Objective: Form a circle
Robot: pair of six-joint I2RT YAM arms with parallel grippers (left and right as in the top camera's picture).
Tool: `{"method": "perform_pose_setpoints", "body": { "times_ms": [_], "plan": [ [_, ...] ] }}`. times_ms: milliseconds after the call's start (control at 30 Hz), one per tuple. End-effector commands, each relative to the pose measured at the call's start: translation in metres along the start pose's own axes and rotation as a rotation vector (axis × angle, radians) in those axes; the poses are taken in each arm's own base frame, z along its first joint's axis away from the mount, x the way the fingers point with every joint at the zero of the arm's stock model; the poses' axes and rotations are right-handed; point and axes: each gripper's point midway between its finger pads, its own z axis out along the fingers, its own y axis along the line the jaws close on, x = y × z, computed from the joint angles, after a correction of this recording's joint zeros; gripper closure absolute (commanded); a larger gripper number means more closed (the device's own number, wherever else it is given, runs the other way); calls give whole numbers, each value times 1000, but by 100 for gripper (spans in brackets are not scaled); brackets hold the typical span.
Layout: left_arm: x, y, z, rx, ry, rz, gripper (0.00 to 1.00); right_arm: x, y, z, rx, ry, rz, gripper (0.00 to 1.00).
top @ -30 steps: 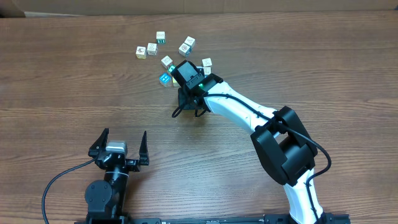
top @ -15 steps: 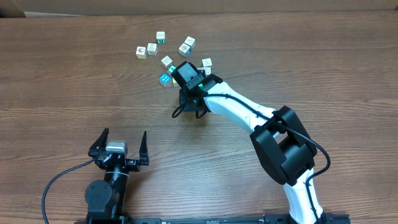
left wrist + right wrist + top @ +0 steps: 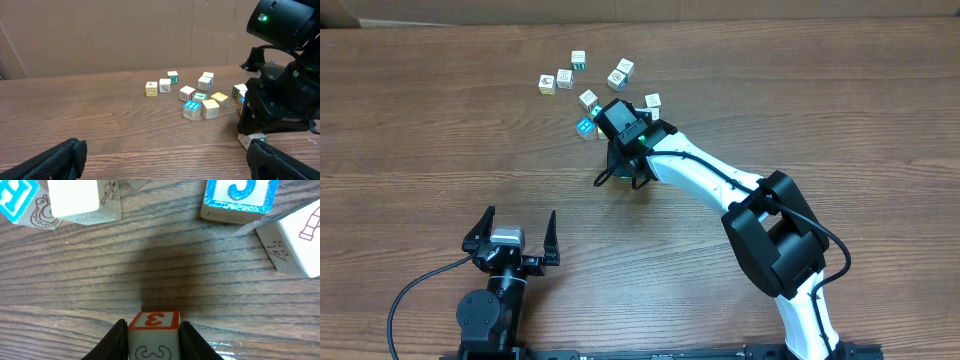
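Observation:
Small toy cubes (image 3: 588,85) lie in a loose cluster at the far middle of the wooden table (image 3: 440,140); most are whitish with pictures, and one has a blue top (image 3: 585,126). My right gripper (image 3: 620,168) points down just in front of the cluster. In the right wrist view it (image 3: 153,336) is shut on a white cube with a red 3 (image 3: 153,327), held low over the wood. The same cube (image 3: 251,140) peeks out under the right arm in the left wrist view. My left gripper (image 3: 510,238) sits near the front edge, open and empty.
A blue-topped J cube (image 3: 240,197), a blue E cube (image 3: 17,197) and a white picture cube (image 3: 295,240) lie just ahead of the held cube. A yellow cube (image 3: 151,89) sits at the cluster's left end. A cardboard wall (image 3: 125,35) backs the table.
The right gripper has stayed in place. The cubes and the left arm have not moved.

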Motion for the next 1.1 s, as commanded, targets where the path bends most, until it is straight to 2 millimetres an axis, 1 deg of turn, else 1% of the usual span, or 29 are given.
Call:
{"method": "perform_pose_setpoints", "body": {
  "times_ms": [0,200,267,400,533,633,967,1067],
  "plan": [
    [0,0,0,-2,-6,13,0,5,-2,8,16,4,10,71],
    [0,0,0,-2,-6,13,0,3,-2,8,17,-1,8,70],
    [0,0,0,-2,-6,13,0,3,-2,8,20,-5,9,67],
    [0,0,0,-2,-6,13,0,-1,-5,8,38,-23,9,67],
    [0,0,0,-2,-6,13,1,0,-4,8,33,-19,8,67],
    [0,0,0,-2,-6,13,0,3,-4,8,29,-7,8,64],
    [0,0,0,-2,-6,13,0,3,-4,8,30,-6,7,64],
    [0,0,0,-2,-6,13,1,3,-4,8,30,-6,7,62]
  ]
}}
